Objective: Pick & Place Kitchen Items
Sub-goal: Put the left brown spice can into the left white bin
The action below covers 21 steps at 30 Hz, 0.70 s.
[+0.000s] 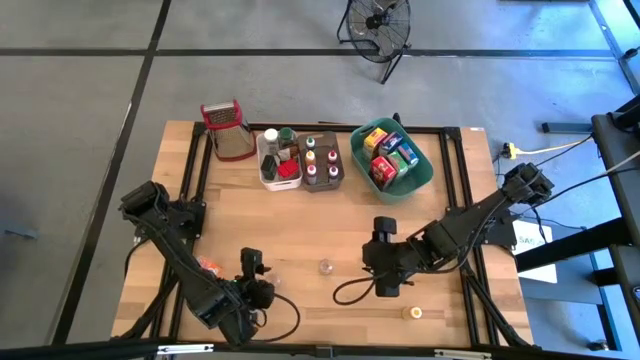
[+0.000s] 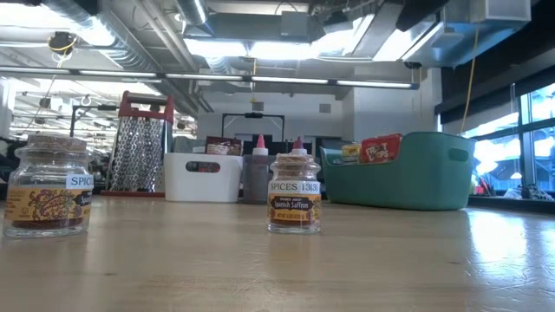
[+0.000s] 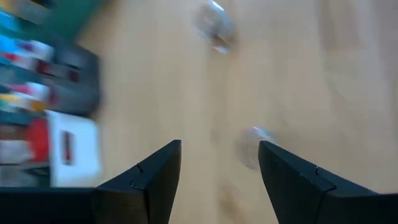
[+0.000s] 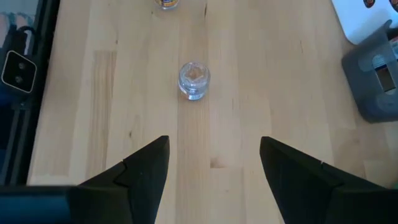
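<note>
Pale wooden planks make up the table (image 1: 300, 210), framed in black rail, with a grey floor and a black fan (image 1: 378, 25) beyond its far edge.

Nearest the front edge, a small spice jar (image 1: 411, 313) stands upright, its long axis vertical, cork top upward. Just behind it the right gripper (image 1: 384, 288) hovers high over bare wood, its fingers (image 4: 140, 171) spread apart with nothing between them. At the front left, the left gripper (image 1: 258, 280) likewise stands parted and empty.

Between the two grippers a second jar (image 4: 194, 79), clear glass, stands upright on open wood, well apart from both; the right wrist view looks down on its top, straight ahead of the fingers, with nothing in the way. A small orange item (image 1: 208, 264) lies beside the left arm; I cannot tell what it is.

Along the far edge stand a steel grater (image 1: 229, 130) with a red handle, a white bin (image 1: 276, 158) of bottles, a brown bin (image 1: 322, 160) holding capped bottles upright, and a teal bin (image 1: 396, 158) filled with colourful boxes.
</note>
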### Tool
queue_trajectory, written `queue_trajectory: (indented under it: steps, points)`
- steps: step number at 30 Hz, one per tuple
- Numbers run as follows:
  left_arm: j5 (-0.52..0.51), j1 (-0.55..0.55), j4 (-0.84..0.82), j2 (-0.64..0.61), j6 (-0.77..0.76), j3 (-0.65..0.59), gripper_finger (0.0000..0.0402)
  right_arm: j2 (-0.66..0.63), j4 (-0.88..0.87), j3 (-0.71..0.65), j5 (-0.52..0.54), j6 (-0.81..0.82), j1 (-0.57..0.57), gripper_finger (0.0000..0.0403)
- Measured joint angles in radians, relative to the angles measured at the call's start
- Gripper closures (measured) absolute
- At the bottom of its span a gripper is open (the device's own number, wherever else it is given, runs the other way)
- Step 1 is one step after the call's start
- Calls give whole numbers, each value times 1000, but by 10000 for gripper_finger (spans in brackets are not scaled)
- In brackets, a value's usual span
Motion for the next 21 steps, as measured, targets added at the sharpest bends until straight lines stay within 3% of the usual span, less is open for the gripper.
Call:
queue_trajectory:
  steps: [7,12,21]
  points:
    - [67,7,42,1,23,0,193,0,31,-33,0,0,0,149]
    - [-29,8,36,2,48,0,193,0,38,-50,0,0,0,149]
    - [-60,8,34,2,77,0,189,0,41,-51,0,0,0,149]
